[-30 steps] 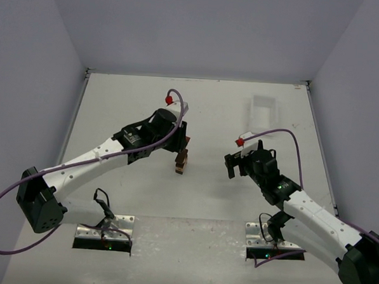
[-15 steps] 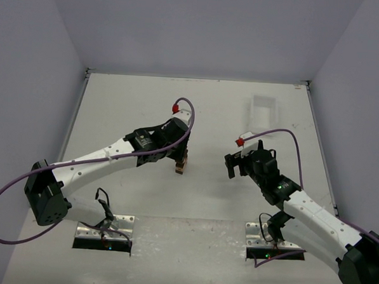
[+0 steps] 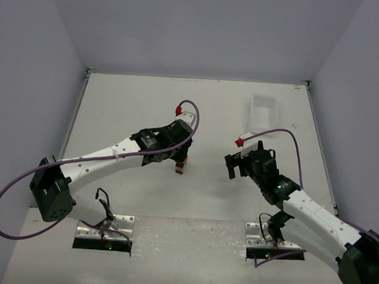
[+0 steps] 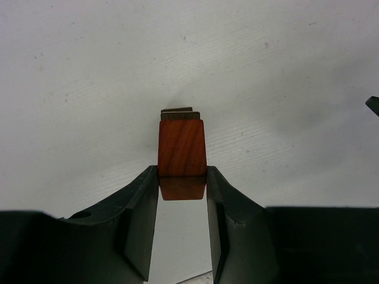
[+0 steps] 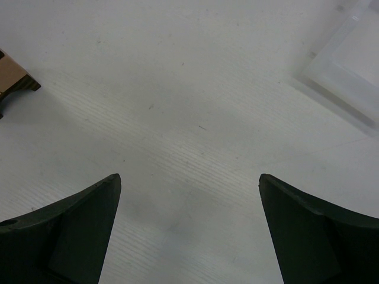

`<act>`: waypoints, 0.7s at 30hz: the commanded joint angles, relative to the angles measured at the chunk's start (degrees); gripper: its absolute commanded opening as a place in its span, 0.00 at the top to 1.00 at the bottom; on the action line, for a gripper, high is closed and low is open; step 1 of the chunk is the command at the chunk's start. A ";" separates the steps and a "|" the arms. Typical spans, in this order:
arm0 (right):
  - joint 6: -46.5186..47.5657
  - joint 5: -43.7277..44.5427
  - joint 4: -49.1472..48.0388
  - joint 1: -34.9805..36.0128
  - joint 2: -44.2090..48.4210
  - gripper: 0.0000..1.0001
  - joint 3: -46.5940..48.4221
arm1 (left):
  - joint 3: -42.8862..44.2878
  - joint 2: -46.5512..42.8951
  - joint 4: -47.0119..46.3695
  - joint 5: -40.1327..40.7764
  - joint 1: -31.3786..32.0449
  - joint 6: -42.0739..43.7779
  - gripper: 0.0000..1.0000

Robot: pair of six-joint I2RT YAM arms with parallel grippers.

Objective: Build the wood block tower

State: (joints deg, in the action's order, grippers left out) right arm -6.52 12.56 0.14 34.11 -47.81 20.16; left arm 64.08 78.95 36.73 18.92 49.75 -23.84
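Observation:
The wood block tower (image 3: 181, 167) stands at the table's middle. My left gripper (image 3: 180, 155) is right over it, shut on the reddish-brown top block (image 4: 182, 155). In the left wrist view my left gripper (image 4: 182, 180) pinches that block's near end between both fingertips, and the edges of darker blocks (image 4: 177, 110) show beneath its far end. My right gripper (image 3: 234, 165) is open and empty, well to the right of the tower; in the right wrist view my right gripper (image 5: 189, 183) hangs over bare table. A tan block of the tower (image 5: 12, 77) shows at the left edge of that view.
A white plastic tray (image 3: 265, 111) sits at the back right and also shows in the right wrist view (image 5: 349, 65). Grey walls enclose the table on three sides. Two metal base plates (image 3: 105, 230) lie at the near edge.
My left arm has lowered, bringing its gripper with the reddish-brown block down onto the tower. The right arm has not moved.

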 commanded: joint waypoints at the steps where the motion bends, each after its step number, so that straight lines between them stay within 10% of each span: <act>1: -0.68 1.42 -1.10 -0.01 0.23 0.01 2.14 | 2.72 0.33 -0.87 0.57 0.66 -0.07 0.97; 21: -0.24 1.25 -0.58 0.00 0.36 0.01 2.25 | 3.25 2.18 -0.52 1.39 0.70 0.72 0.88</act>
State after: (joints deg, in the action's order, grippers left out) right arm -6.50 13.08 0.56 34.11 -47.79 20.16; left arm 64.51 81.12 36.73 19.05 49.91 -23.77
